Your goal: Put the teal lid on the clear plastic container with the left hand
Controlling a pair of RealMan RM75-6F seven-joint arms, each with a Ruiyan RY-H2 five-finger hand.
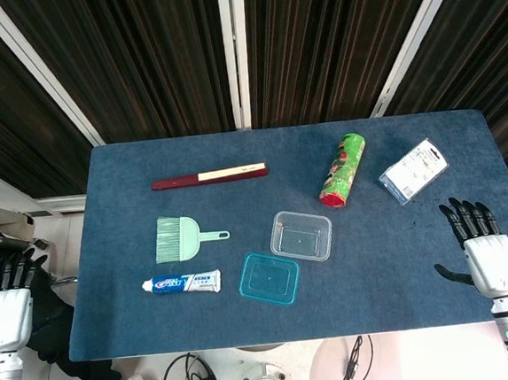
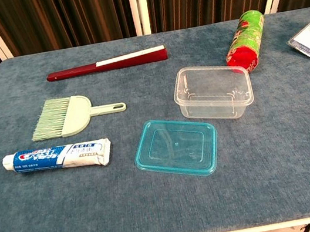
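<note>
Since the teal lid (image 2: 176, 147) lies flat on the blue cloth just before the clear plastic container (image 2: 213, 91), we judge nothing begun. Our left hand (image 1: 6, 301) waits off the table, fingers spread, empty; later it must reach and pinch the thin, slick rim.

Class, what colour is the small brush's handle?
Pale mint green brush, clearest in the chest view.

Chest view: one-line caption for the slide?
Teal plastic lid lies flat on blue tablecloth, just in front of the open clear plastic container; no hand in frame.
</note>
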